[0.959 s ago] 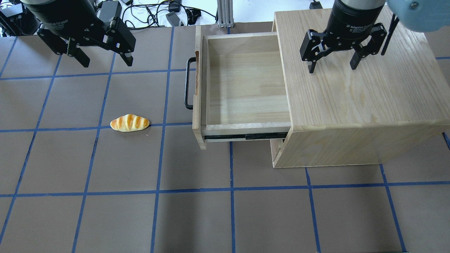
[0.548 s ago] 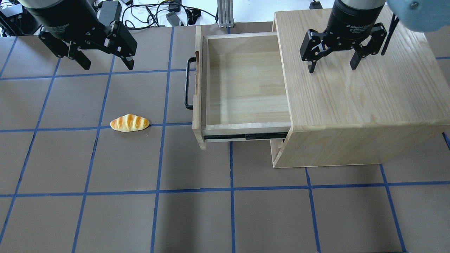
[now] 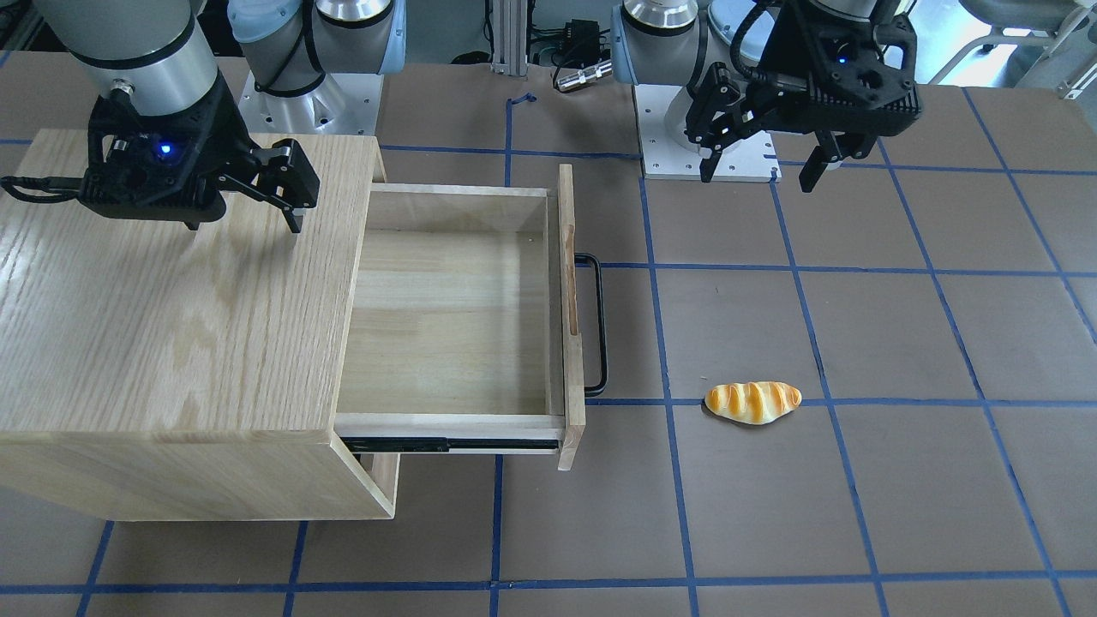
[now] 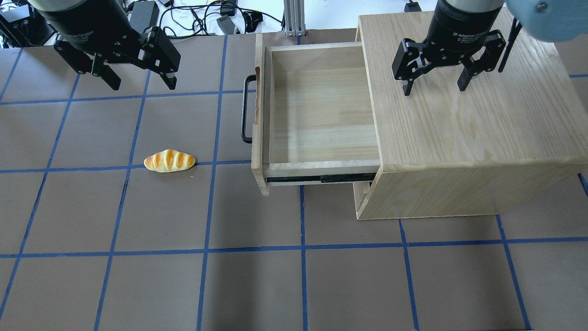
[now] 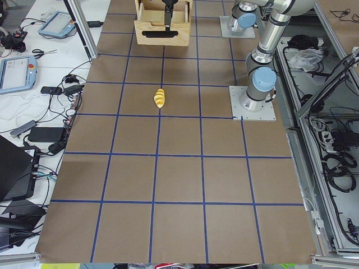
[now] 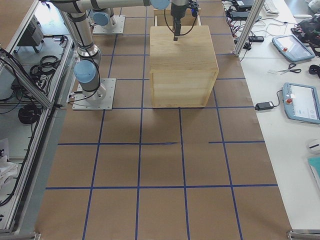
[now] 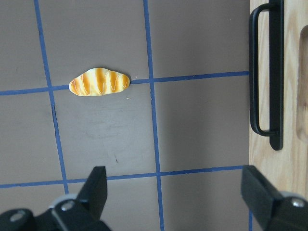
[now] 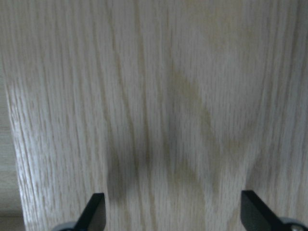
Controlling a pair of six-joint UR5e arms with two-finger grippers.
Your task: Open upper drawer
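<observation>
The upper drawer (image 4: 321, 115) is a pale-wood drawer that stands pulled far out of the oak-grain cabinet (image 4: 468, 124), and it is empty inside. Its black bar handle (image 4: 247, 108) faces the left side of the table, and a black side rail (image 4: 321, 178) shows. The drawer also shows in the front-facing view (image 3: 446, 317). My left gripper (image 4: 142, 85) is open and empty, high over the table and well apart from the handle (image 7: 264, 72). My right gripper (image 4: 434, 89) is open and empty just above the cabinet top (image 8: 159, 96).
A toy bread roll (image 4: 169, 161) lies on the brown mat left of the drawer and also shows in the left wrist view (image 7: 98, 82). Cables and power bricks (image 4: 220, 18) lie beyond the table's far edge. The arm bases (image 3: 703, 146) stand at the robot's side.
My left gripper has hardly moved and stays open. The drawer, the bread roll and my right gripper have not moved.
</observation>
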